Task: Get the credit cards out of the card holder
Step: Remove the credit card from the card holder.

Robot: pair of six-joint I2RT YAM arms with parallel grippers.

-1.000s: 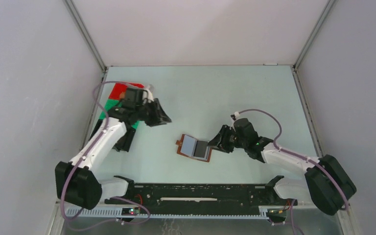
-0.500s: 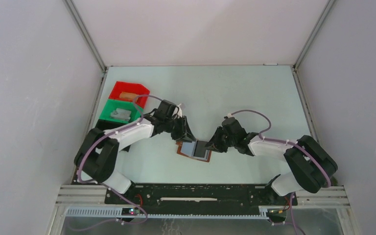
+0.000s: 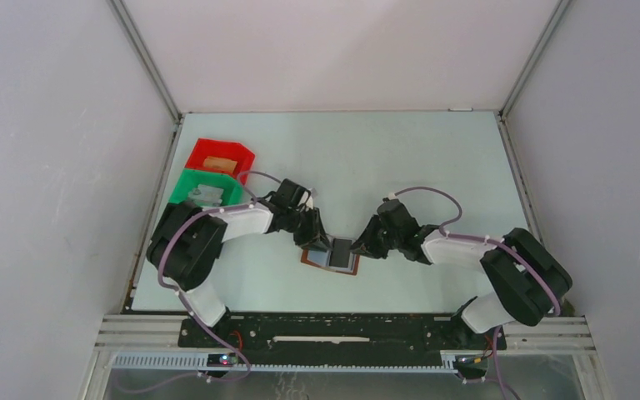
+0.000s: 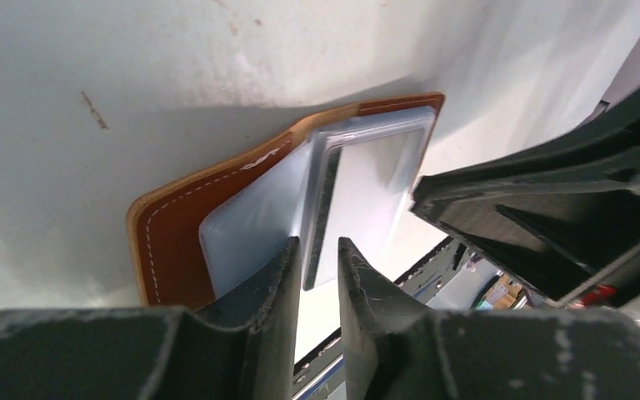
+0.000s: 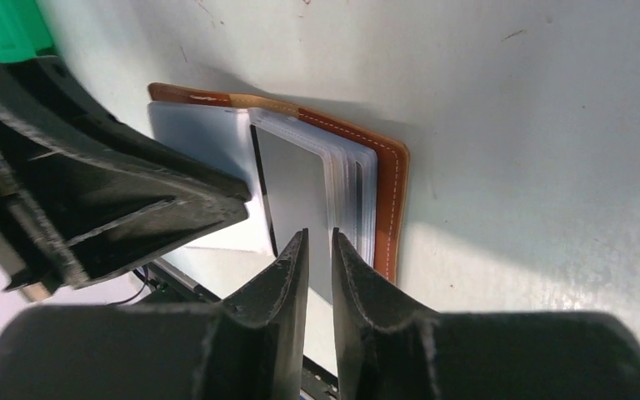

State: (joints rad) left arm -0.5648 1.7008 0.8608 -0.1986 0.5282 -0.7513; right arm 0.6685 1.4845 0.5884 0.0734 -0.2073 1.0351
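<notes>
Both sets of jaws meet at the holder, which lies open on the counter between the arms. A dark card shows on its right half. From above I cannot tell how the jaws stand.

Left wrist: the left jaws stand at a narrow slit over the near edge of the clear sleeves. Whether they pinch one I cannot tell. This view shows the holder's brown stitched rim and the card's face, pale with glare.

Right wrist: the right jaws, nearly closed, straddle the card's near edge, and a grip is uncertain. Only here does the card show plainly, tucked in a sleeve.

I judge the card light, stiff and slick, and the sleeves limp. Pinch the card's exposed edge and pull flat, with the holder pinned down.
</notes>
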